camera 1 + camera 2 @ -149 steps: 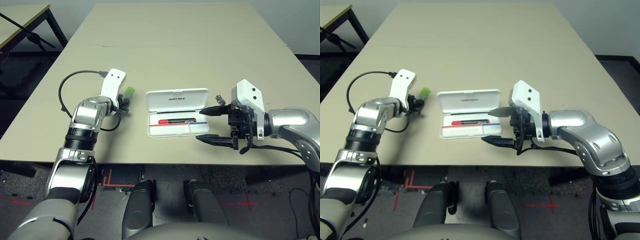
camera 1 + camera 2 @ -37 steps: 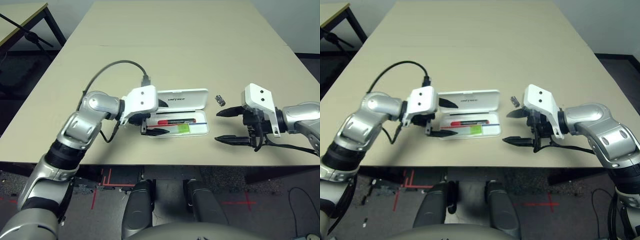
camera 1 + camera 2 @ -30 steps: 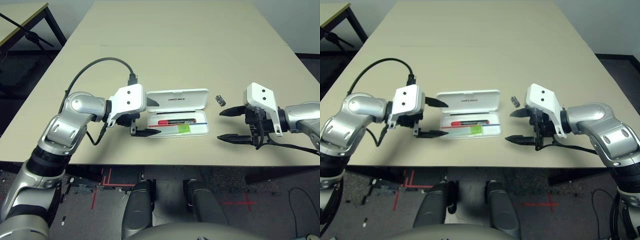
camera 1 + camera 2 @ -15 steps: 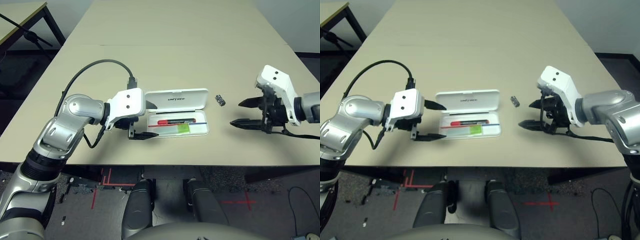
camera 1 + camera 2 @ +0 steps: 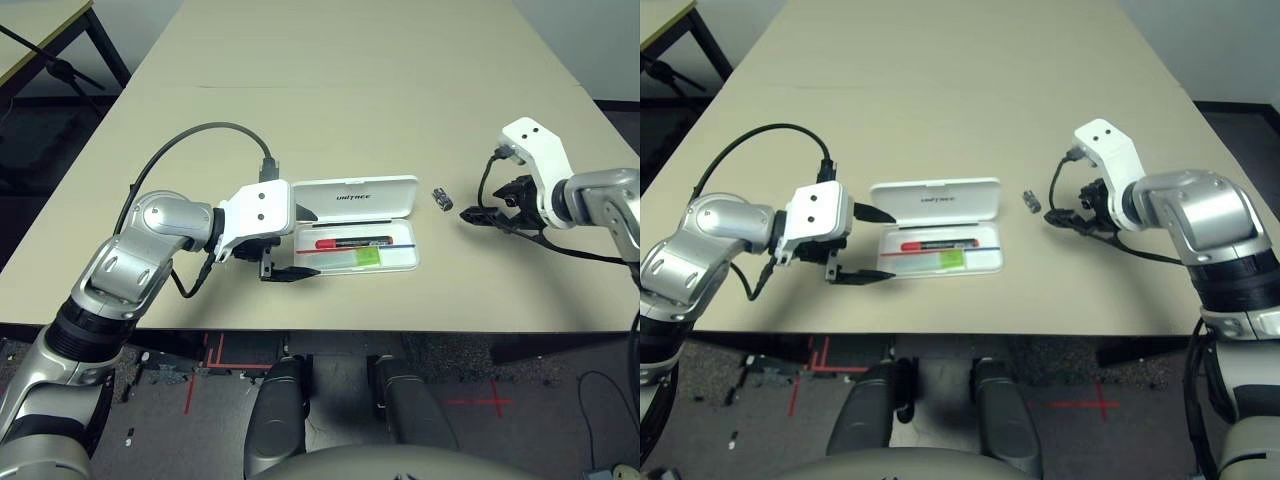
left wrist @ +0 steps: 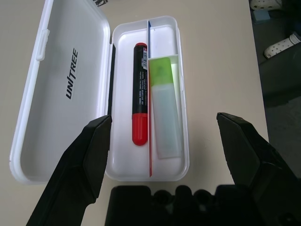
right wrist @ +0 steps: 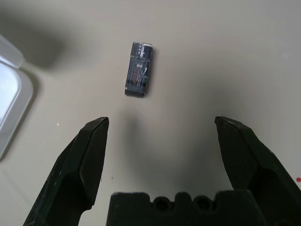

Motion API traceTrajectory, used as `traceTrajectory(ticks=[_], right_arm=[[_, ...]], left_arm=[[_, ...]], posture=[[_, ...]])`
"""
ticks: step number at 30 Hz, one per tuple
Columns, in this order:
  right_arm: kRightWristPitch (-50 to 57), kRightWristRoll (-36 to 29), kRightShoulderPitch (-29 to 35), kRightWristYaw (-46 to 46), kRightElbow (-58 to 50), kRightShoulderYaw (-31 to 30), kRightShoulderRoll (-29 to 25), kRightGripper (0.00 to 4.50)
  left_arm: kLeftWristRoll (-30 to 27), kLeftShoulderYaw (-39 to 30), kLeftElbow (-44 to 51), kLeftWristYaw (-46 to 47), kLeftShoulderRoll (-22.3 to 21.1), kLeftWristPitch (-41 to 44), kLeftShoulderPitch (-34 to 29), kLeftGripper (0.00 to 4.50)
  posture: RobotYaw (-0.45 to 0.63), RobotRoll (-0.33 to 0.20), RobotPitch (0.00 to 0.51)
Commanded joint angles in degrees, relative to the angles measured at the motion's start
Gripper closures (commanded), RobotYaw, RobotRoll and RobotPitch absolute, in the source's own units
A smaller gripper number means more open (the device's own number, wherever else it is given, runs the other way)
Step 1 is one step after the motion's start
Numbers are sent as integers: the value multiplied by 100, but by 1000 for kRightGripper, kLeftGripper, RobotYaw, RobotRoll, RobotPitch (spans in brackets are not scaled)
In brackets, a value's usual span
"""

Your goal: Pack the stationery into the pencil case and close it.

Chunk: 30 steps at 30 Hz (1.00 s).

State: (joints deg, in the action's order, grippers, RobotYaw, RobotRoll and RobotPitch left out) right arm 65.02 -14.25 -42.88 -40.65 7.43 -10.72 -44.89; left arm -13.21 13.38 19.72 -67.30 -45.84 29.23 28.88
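The pencil case (image 5: pixel 356 226) lies open on the table (image 5: pixel 340 90), marker (image 6: pixel 139 107) and green-tipped stick (image 6: pixel 164 104) inside. The left gripper (image 5: pixel 296 240) hangs spread beside it. The small cylinder (image 7: pixel 138 75) lies just ahead of the spread right gripper (image 7: pixel 162 155), untouched.

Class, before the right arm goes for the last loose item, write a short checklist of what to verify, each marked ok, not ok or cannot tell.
1. Right gripper open: ok.
2. Small cylinder lies free on the table, beside the pencil case: ok.
3. Cylinder centred between the fingers: not ok, it lies off toward one finger.
4. Case lid open: ok.
5. Red marker and green-ended stick inside: ok.
6. Left gripper open: ok.
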Motion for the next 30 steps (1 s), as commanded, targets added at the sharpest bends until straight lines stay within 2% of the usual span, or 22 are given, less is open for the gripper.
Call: traceTrajectory(ticks=[1, 11, 21, 24, 30], right_arm=[[-281, 193, -215, 39, 431, -157, 241, 0], [-1007, 582, -531, -26, 1464, -311, 832, 0], [-1443, 880, -560, -73, 2108, -296, 1207, 0], [-1554, 935, -544, -85, 2190, -262, 1244, 594], [-1784, 997, -464, -156, 2216, -206, 1244, 2830]], left_arm=[[32, 90, 144, 59, -20, 53, -30, 7], [17, 86, 262, 132, -70, 146, -61, 7], [6, 122, 338, 148, -61, 246, -13, 7], [7, 131, 331, 142, -56, 252, 6, 0], [1, 156, 316, 126, -55, 260, 37, 0]], posture=[[62, 0, 166], [88, 0, 163], [88, 0, 163], [84, 0, 160], [84, 0, 160]])
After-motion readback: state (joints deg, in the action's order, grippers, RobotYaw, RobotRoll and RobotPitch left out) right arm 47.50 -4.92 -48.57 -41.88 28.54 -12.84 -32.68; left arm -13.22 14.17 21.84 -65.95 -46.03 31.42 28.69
